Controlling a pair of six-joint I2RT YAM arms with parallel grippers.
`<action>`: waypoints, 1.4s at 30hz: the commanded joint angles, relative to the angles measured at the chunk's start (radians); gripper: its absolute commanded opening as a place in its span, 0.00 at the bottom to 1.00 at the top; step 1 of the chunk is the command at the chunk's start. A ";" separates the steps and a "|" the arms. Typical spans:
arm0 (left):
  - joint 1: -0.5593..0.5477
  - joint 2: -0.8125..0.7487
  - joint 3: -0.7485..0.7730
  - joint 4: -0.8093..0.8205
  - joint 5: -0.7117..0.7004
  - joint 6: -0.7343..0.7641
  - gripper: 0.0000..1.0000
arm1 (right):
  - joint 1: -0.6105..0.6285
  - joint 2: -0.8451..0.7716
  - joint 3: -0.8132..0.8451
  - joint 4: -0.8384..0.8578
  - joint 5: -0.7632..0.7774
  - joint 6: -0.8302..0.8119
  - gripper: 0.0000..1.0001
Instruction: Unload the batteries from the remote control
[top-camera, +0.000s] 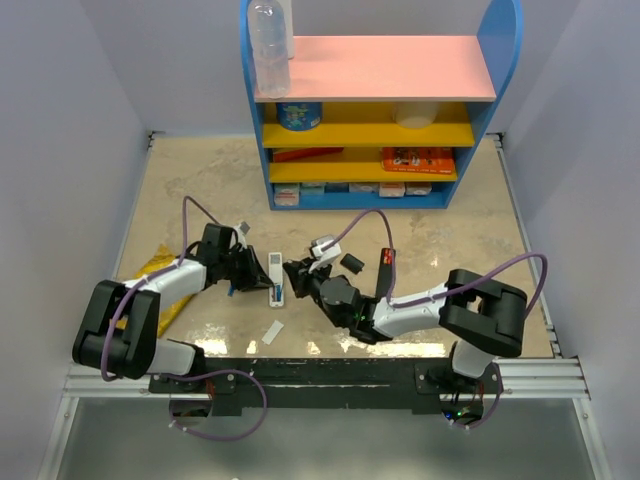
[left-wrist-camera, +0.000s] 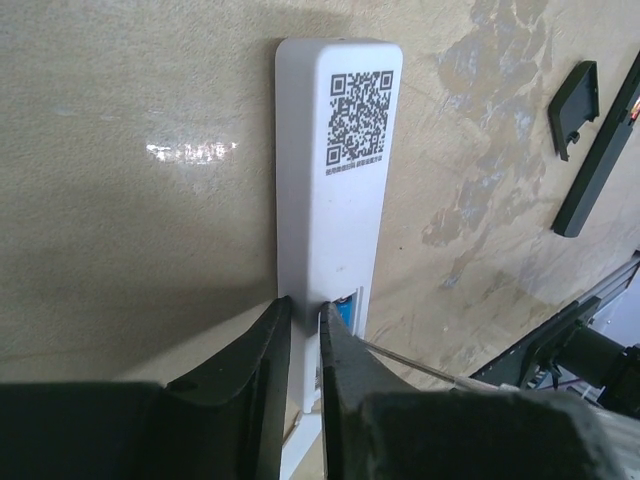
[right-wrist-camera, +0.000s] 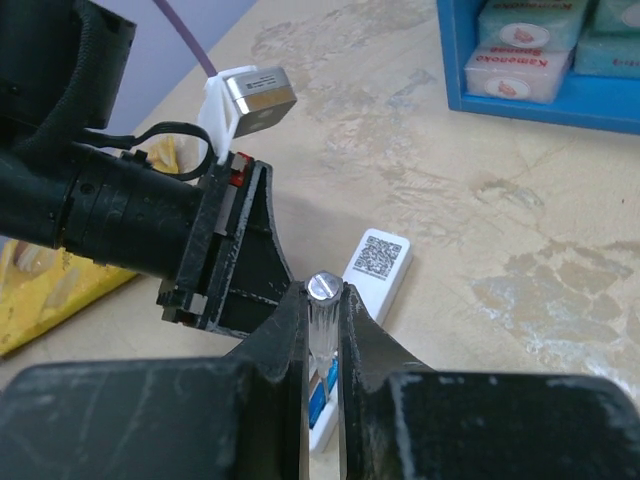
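Your left gripper (left-wrist-camera: 305, 318) narrowly pinches the near end of the white remote (left-wrist-camera: 340, 180), which lies centrally on the table (top-camera: 450, 230). Your right gripper (right-wrist-camera: 322, 325) clamps a thin grey stick (right-wrist-camera: 324, 287) above the remote's open bay, where a blue battery (left-wrist-camera: 346, 308) sits.

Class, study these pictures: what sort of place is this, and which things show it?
Probably a lab robot test cell: a left arm and right arm bolted to a rail at the table edge, plain walls boxing it in, and a blue shelf unit stocked with props.
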 joint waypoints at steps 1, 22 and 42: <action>-0.013 0.004 -0.026 0.046 0.005 -0.025 0.14 | -0.004 0.035 -0.150 -0.057 -0.057 0.151 0.00; -0.013 -0.004 -0.074 0.101 0.057 -0.067 0.06 | -0.112 0.079 -0.255 0.213 -0.187 0.295 0.00; -0.013 -0.025 -0.035 0.073 0.063 -0.070 0.23 | -0.156 0.139 -0.201 0.279 -0.284 0.312 0.00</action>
